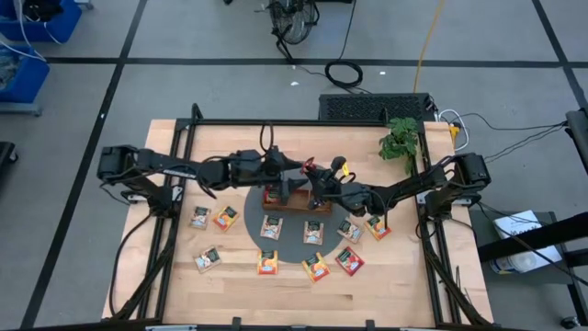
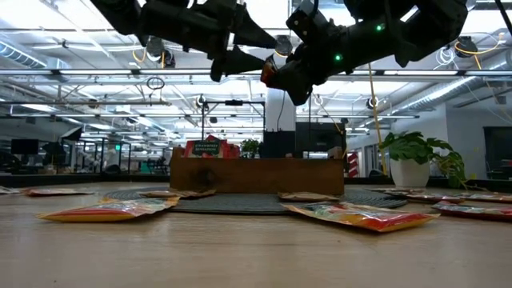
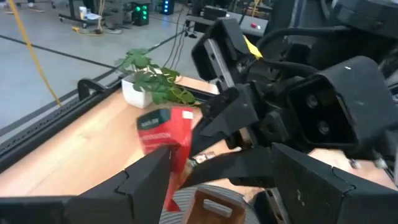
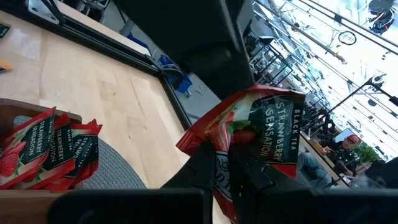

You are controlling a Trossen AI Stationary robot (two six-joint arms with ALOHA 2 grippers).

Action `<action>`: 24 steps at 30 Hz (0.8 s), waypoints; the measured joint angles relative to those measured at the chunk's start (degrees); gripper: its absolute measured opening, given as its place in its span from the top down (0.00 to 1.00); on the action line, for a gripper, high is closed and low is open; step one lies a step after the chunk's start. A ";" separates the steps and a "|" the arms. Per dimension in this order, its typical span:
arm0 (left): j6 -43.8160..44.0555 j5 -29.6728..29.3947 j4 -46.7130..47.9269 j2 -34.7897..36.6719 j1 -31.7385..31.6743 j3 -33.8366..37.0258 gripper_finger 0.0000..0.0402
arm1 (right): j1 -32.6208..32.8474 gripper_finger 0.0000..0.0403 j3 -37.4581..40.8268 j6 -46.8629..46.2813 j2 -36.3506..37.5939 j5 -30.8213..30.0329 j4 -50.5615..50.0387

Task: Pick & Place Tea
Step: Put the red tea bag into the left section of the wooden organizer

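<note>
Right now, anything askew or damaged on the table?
One thing: the red packet held in the right gripper above the wooden tray looks crumpled and bent. The left gripper hovers open beside it. The loose packets lie flat.

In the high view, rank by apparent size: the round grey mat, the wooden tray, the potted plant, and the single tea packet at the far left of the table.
1. Round grey mat, clearly largest.
2. Wooden tray and potted plant: too close to rank, since the arms cover much of the tray.
3. Far-left tea packet, smallest.
</note>
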State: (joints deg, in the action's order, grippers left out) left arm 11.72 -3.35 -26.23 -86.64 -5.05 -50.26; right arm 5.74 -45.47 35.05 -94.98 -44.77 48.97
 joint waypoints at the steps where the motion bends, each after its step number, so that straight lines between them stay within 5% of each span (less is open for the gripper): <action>1: -0.17 -0.74 0.01 -0.20 0.10 -0.36 0.32 | 0.00 0.96 0.00 0.00 0.00 0.02 0.04; 24: 0.82 -2.72 2.48 -0.37 -2.43 -0.83 0.32 | 0.00 0.96 0.00 0.13 0.02 1.46 0.55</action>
State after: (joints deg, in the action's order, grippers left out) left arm 12.54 -6.07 -23.75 -87.00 -7.49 -51.09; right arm 5.74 -45.47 35.18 -94.96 -43.31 49.52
